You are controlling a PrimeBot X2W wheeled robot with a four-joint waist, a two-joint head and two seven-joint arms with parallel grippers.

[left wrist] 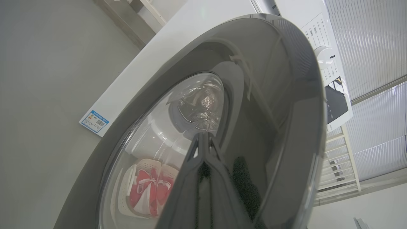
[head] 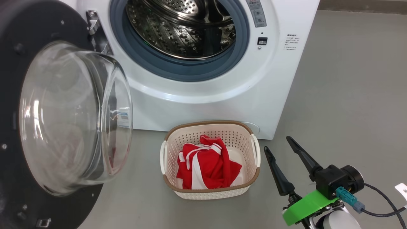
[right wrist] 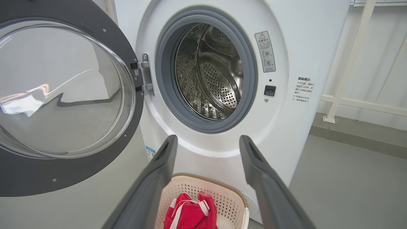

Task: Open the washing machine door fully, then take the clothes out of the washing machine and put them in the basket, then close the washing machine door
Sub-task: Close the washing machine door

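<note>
Left claw (left wrist: 203, 135) pressed together at the outer face of the washing machine door (left wrist: 270, 95); right claw (head: 276, 143) spread, empty. Watch your push: tips could skid on glossy rim, leaving door unlatched.

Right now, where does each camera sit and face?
Head: high, looking down at the washing machine, open door and basket; right gripper open, lower right.
Left wrist: outside the door, facing its glass along the shut left gripper.
Right wrist: low, facing the drum between open fingers.
Shared: all show the clothes in the basket.
</note>
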